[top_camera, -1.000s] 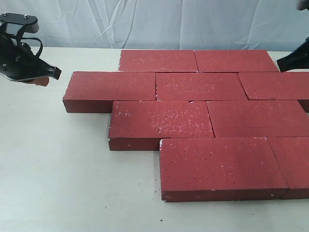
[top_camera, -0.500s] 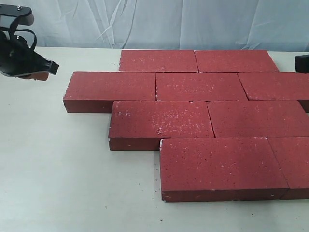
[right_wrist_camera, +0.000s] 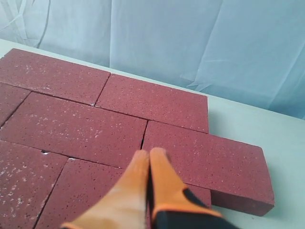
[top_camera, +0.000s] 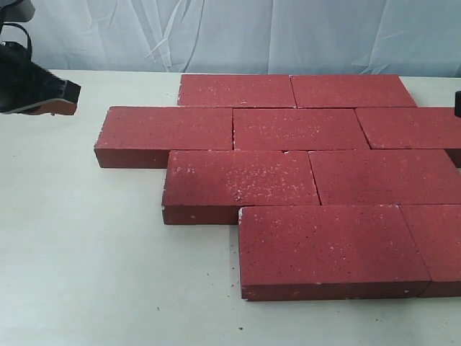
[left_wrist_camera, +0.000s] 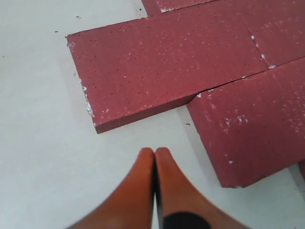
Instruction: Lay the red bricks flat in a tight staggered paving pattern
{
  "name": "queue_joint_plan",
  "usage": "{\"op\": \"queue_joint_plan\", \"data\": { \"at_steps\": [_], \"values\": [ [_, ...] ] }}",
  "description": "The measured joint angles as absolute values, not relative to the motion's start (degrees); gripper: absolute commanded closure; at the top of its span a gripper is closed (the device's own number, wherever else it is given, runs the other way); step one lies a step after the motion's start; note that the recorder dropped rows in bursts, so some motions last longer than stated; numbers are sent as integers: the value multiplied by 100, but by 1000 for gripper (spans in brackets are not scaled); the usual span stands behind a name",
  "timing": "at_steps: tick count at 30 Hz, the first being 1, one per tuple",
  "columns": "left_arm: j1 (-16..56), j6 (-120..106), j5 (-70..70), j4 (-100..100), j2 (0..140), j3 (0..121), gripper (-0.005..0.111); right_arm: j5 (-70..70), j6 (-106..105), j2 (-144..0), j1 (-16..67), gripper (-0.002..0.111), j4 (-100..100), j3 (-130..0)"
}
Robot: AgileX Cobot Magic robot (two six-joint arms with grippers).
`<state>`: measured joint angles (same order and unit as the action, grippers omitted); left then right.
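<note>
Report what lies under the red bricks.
The red bricks lie flat on a pale tabletop, which shows around their left and front edges. The part of the tabletop beneath each brick is covered, so whether anything lies between brick and table cannot be seen.

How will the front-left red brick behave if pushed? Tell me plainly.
The dark red, rough, white-flecked rectangular paver brick at the front looks thick and solid, so probably heavy and rigid. Lying flat on the white table, it should slide rather than tip or roll. Its gritty surface likely resists slipping.
</note>
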<state>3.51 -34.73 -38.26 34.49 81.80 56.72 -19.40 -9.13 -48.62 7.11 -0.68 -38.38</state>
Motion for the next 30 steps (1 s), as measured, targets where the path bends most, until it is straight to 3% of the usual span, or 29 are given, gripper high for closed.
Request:
{"op": "queue_joint_plan", "data": {
  "at_steps": [18, 30],
  "values": [
    [351, -3487, -4759, 4037, 6452, 5186, 107, -1918, -900, -4862, 711, 109, 0, -3838],
    [351, -3498, -3863, 3150, 6397, 5186, 107, -1918, -900, -4862, 711, 109, 0, -3838]
  ]
}}
